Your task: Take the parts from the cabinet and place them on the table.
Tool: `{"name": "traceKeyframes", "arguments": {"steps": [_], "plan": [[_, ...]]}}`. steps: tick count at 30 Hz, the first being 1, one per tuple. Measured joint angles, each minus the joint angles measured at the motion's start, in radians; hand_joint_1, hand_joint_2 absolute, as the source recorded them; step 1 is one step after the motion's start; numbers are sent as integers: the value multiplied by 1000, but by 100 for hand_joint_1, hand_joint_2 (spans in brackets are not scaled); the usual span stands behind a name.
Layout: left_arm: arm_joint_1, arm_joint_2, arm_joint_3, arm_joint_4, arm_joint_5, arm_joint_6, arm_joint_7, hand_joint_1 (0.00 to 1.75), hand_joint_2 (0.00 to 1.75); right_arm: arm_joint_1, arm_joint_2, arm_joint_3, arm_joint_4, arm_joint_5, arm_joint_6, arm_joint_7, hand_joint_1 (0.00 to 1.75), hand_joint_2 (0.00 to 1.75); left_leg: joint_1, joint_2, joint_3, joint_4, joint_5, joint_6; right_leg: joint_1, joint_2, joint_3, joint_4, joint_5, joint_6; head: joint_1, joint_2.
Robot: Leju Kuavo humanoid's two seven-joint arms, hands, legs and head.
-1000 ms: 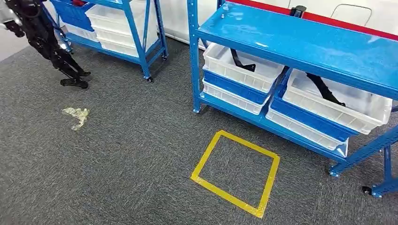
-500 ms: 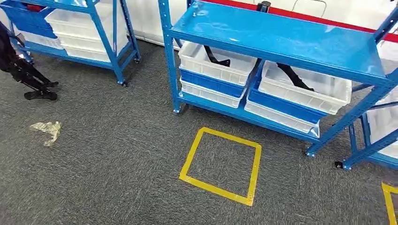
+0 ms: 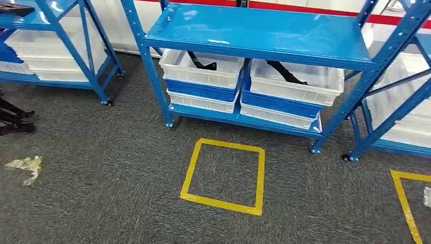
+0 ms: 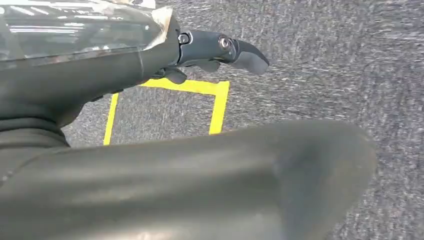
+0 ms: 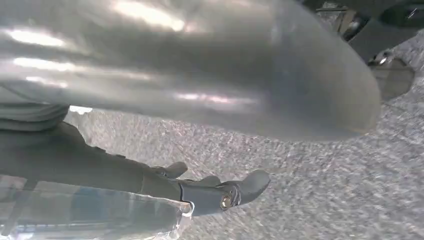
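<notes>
Cabinet (image 3: 264, 33), blue steel shelving, ahead of me; nothing taken yet, whole task left. Yellow taped square (image 3: 223, 175) on carpet before it. White bins (image 3: 201, 68) on low shelf hold black parts (image 3: 284, 71). Left hand (image 4: 220, 50) and right hand (image 5: 220, 192) hang, fingers apart, holding nothing. Table nowhere visible; part shapes unclear.

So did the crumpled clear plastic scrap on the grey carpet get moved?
No. The crumpled clear plastic scrap keeps its place relative to the yellow tape square on the grey carpet; the whole view shifted because the camera turned.
</notes>
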Motion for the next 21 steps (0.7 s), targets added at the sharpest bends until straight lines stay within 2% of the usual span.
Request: {"name": "traceKeyframes", "arguments": {"steps": [1, 3, 4, 5, 8, 9, 10, 11, 13, 14, 15, 16, 17, 18, 19, 20, 21], "plan": [[0, 0, 0, 0, 0, 0, 0, 0, 0, 0, 0, 0, 0, 0, 0, 0, 0, 0, 0, -2, 17, -41, 29, 2, 0, 3, 1, 0, 0, 0, 0, 0], [-1, 1, 0, 0, 0, 2, 1, 0, 0, 0, 0, 0, 0, 3, -5, -3, 0, 0, 0, -13, 86, -197, 115, 10, 0, 17, 5, 0, 0, 1, -1, 0], [-3, 2, 0, 0, -1, 2, 2, 0, 0, 0, 1, 0, 0, 4, -8, -6, 0, 0, 0, -26, 104, -241, 112, 14, 2, 21, 5, 1, 0, 3, -1, 0], [-6, 2, 0, 0, -3, 2, 2, 0, 0, -1, 1, 0, 0, 5, -9, -8, 0, 0, -3, -26, 103, -251, 114, 12, 13, 24, 1, 5, -1, 8, 0, 0], [-6, 2, 0, 0, -3, 1, 5, 0, 0, 2, 1, 0, 0, 6, -11, -11, 0, 0, -14, -24, 99, -249, 119, 24, 4, 27, -2, -4, 5, 24, 0, 0], [-6, 1, 0, 0, -3, 1, 5, 0, 0, 2, 1, 0, 0, 6, -11, -11, 0, 0, -11, -22, 99, -256, 126, 33, 6, 29, -10, -5, 7, 31, 0, 0], [-6, 2, 0, 0, -3, 1, 6, 0, 0, 2, -1, 0, 0, 6, -12, -11, 0, 0, -6, -13, 103, -270, 137, 45, 8, -5, -24, 26, -14, 34, 1, 0], [-6, 3, 0, 0, -3, 1, 6, 0, 0, 0, 1, 0, 0, 6, -12, -12, 0, 0, -5, -8, 101, -270, 139, 51, 9, -23, -51, 82, -48, 27, 9, 0], [-4, 3, 0, 0, -3, 0, 9, 0, 0, -3, 1, 0, 0, 6, -12, -13, 0, 0, -7, 4, 96, -270, 140, 52, 6, -35, -115, 223, -108, 22, 10, 0], [-3, 3, 0, 0, -3, 0, 11, 0, 0, -2, 1, 0, 0, 6, -12, -13, 0, 0, -7, 10, 95, -270, 140, 52, 5, -36, -144, 290, -130, 25, 10, 0], [-2, 3, 0, 0, -3, 0, 13, 0, 0, -1, 2, 0, 0, 5, -12, -13, 0, 0, -7, 14, 94, -269, 140, 52, 3, -38, -150, 312, -131, 32, 11, 0], [-2, 3, 0, 0, -3, 0, 14, 0, 0, 1, 1, 0, 0, 5, -12, -13, 0, 0, -6, 16, 94, -269, 140, 52, 0, -40, -141, 296, -122, 40, 11, 0], [-2, 2, 0, 0, -3, 0, 14, 0, 0, 2, 0, 0, 0, 4, -12, -13, 0, 0, -5, 17, 95, -269, 140, 51, -4, -42, -113, 250, -101, 51, 11, 0], [-3, 2, 0, 0, -3, -2, 14, 0, 0, 3, -2, 0, 0, 3, -12, -13, 0, 0, -2, 18, 97, -268, 138, 48, -9, -47, -57, 147, -64, 66, 11, 0], [-3, 2, 0, 0, -3, -3, 16, 0, 0, 2, -2, 0, 0, 3, -12, -13, 0, 0, -1, 19, 99, -267, 136, 43, -13, -53, -11, 65, -38, 75, 11, 0], [-3, 3, 0, 0, -4, -3, 18, 0, 0, 1, -1, 0, 0, 3, -12, -13, 0, 0, -7, 21, 99, -263, 132, 34, -14, -65, 23, -8, -32, 73, 13, 0], [-3, 3, 0, 0, -4, -3, 19, 0, 0, -1, 0, 0, 0, 3, -12, -13, 0, 0, -10, 22, 99, -260, 128, 26, -8, -55, 30, -9, -26, 59, 10, 0]]}}
